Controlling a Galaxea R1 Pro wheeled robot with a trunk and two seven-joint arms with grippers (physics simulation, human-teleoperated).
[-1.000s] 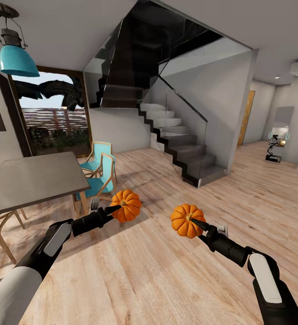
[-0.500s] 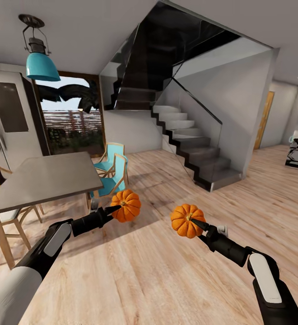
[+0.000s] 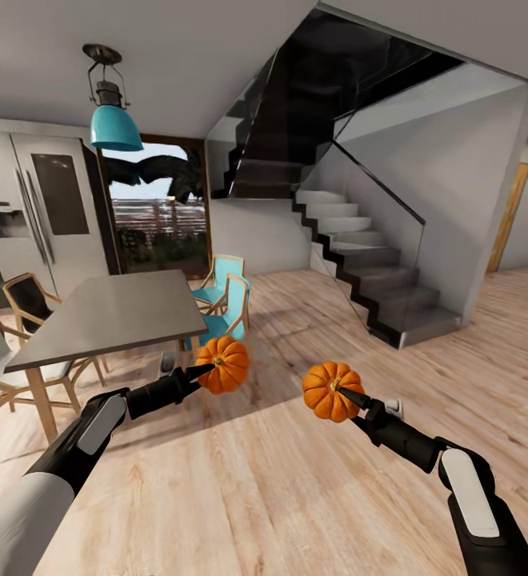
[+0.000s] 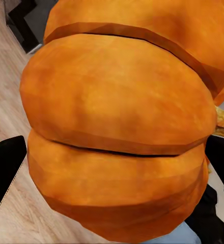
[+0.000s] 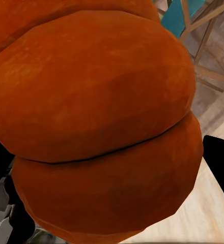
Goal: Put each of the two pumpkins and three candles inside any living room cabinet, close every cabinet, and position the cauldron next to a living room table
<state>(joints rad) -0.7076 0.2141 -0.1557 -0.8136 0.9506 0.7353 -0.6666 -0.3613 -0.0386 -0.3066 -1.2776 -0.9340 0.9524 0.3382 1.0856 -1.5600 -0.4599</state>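
At the far left of the head view we see a steel fridge [image 3: 36, 212] against the wall and a teal pendant lamp [image 3: 115, 126] hanging above a grey dining table [image 3: 112, 316] ringed by wooden chairs, two of them with teal seats [image 3: 220, 308]. Just off the table's near right corner, our left gripper [image 3: 202, 370] is clamped on the left pumpkin [image 3: 224, 364], held in the air above the wooden floor [image 3: 240, 480]. Its tan stem faces up and toward the camera, with the ribs fanning out around it. In the left wrist view its orange ribs [image 4: 122, 127] run across the frame between the two black fingers [image 4: 5, 170].

To the right, well apart from the first, our right gripper [image 3: 346, 394] grips the right pumpkin [image 3: 331, 390], also held in the air over the floor. Its stem faces up and toward the camera, tilted to the gripper side. In the right wrist view its ribs [image 5: 96, 122] sit tight against a black finger [image 5: 221, 165].

Behind both, a dark staircase [image 3: 360, 264] with a glass rail climbs leftward, and a wooden door [image 3: 506, 216] stands at the far right.
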